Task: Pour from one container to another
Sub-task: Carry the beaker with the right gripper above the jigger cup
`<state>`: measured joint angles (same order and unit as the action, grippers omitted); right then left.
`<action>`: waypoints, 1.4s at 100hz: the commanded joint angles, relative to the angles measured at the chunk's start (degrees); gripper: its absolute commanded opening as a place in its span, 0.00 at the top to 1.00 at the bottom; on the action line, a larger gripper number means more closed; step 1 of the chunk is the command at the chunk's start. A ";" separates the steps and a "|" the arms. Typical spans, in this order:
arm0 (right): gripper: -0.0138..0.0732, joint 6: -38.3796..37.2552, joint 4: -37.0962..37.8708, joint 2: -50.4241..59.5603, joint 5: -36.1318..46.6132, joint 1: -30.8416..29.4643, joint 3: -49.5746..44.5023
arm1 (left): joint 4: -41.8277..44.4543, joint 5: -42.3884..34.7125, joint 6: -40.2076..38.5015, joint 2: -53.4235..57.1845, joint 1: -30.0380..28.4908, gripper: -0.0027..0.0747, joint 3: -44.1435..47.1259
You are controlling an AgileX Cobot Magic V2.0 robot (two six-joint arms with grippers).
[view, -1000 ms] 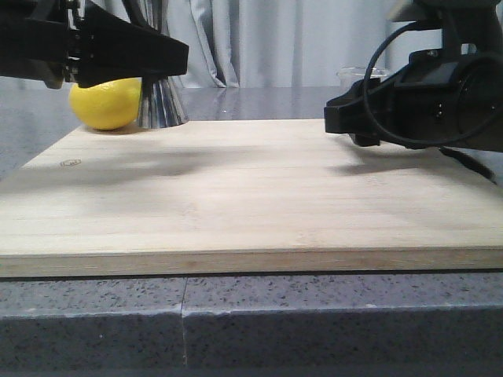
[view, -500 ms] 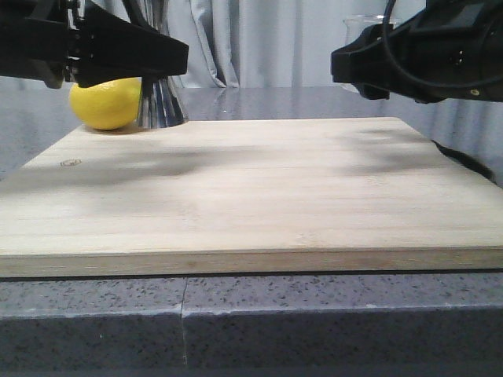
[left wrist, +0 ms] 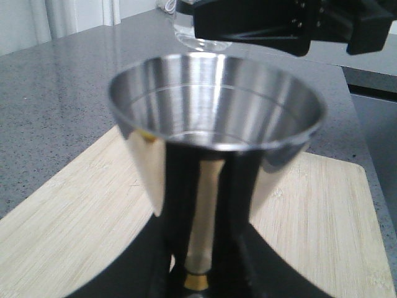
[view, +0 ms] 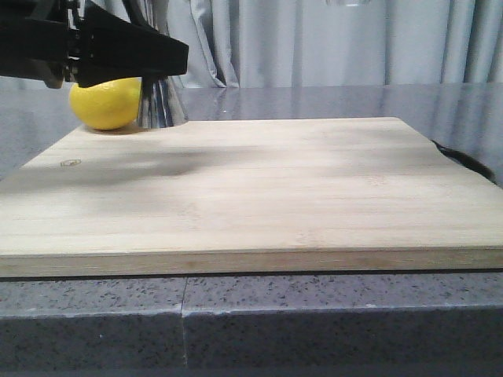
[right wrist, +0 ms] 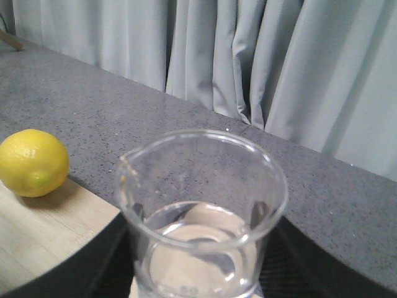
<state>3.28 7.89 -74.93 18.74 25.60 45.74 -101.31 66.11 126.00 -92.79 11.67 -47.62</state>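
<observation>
Your right fingers [right wrist: 198,273] pinch the beaker [right wrist: 201,214]; left fingers [left wrist: 201,273] pinch the jigger [left wrist: 214,136]. Tilt off-centre and you'll spill.

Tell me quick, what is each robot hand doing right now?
Left gripper: closed around the steel jigger.
Right gripper: closed around the glass beaker, which has clear liquid in it.
</observation>
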 commanded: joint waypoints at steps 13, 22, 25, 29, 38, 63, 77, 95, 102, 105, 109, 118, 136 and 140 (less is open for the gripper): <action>0.46 0.42 4.90 2.12 -3.99 3.06 8.92 | -3.04 7.31 -0.51 2.57 2.23 0.99 -1.52; 0.46 0.42 7.80 2.12 -4.46 4.64 10.84 | -3.04 7.22 -0.51 2.57 2.72 0.99 -1.52; 0.46 0.42 8.71 2.12 -4.46 5.10 11.30 | -3.04 7.22 -0.51 2.57 2.86 0.99 -1.52; 0.46 0.42 9.75 2.12 -4.72 5.76 11.98 | -3.04 7.22 -0.51 2.57 3.24 0.99 -1.52; 0.46 0.42 12.07 2.12 -6.01 7.12 13.39 | -3.04 7.34 -0.51 2.57 3.55 0.99 -1.52; 0.46 0.42 18.81 2.12 -6.83 9.14 14.27 | -2.24 7.34 -2.73 2.57 4.90 0.99 -1.52; 0.46 0.42 22.57 2.12 -6.83 10.22 14.27 | -1.00 7.34 -3.42 2.57 5.49 0.99 -1.52; 0.46 0.42 24.85 2.12 -6.83 10.65 14.27 | -0.06 7.34 -3.77 2.57 6.16 0.99 -1.52; 0.46 0.42 25.57 2.12 -6.83 10.65 14.27 | -0.06 7.34 -4.37 2.57 6.25 0.99 -1.52; 0.46 0.42 26.22 2.12 -6.83 10.65 14.27 | -0.06 7.34 -5.12 2.57 6.25 0.99 -1.52; 0.46 0.42 26.89 2.12 -6.83 10.65 14.27 | -0.02 7.34 -5.26 2.57 6.25 0.99 -1.52; 0.46 0.42 28.91 2.12 -6.83 10.65 14.27 | 0.47 7.34 -5.26 2.57 6.25 0.99 -1.52; 0.46 0.42 31.50 2.12 -6.83 10.65 14.27 | 0.87 7.34 -5.26 2.57 6.25 0.99 -1.52; 0.46 0.42 31.79 2.12 -6.83 10.65 14.27 | 0.87 7.34 -5.26 2.57 6.25 0.99 -1.52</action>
<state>3.28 38.63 -74.93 7.56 36.31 57.73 -96.96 66.11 121.28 -92.77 17.30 -47.62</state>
